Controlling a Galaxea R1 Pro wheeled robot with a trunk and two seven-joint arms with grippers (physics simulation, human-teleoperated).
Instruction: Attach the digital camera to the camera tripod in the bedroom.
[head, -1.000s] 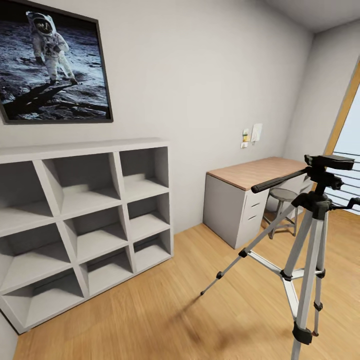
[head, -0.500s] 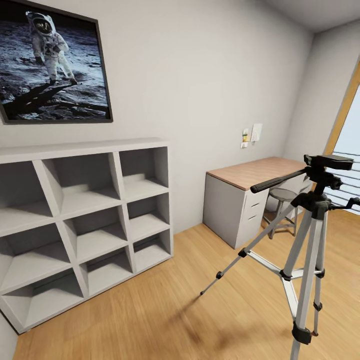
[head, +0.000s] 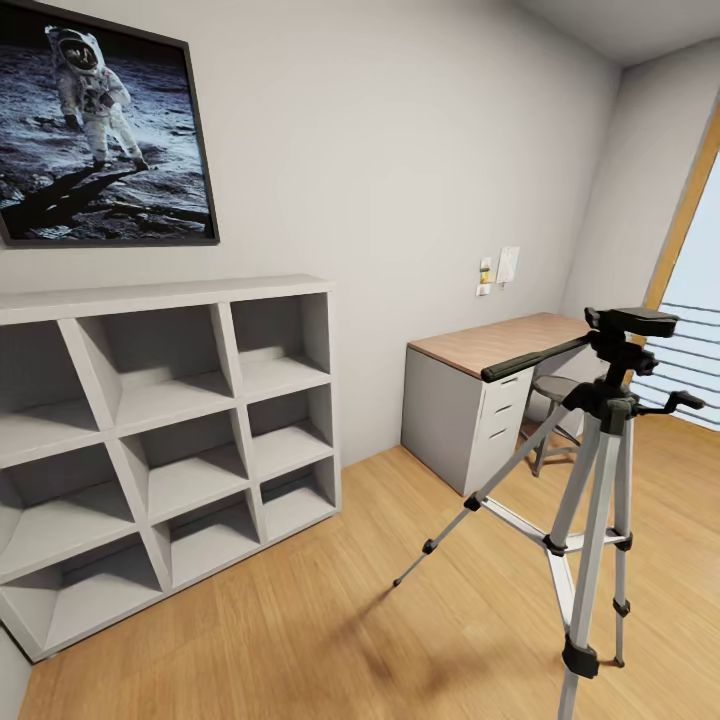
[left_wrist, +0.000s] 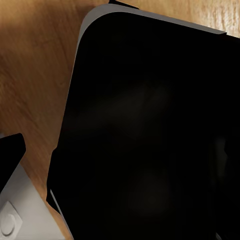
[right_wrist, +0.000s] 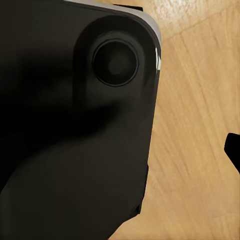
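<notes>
camera tripod (head: 597, 470), silver legs spread, black pan head, side handle

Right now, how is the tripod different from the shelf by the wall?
The camera tripod is thin, with silver legs and a black head; the shelf is wide, boxy and grey-white. The tripod stands out in the open floor; the shelf sits against the wall. Both stand on the wood floor, and both hold nothing.

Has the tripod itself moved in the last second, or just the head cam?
No. The tripod slid left in the head view, but the desk and shelf slid left with it, so the camera moved.
</notes>
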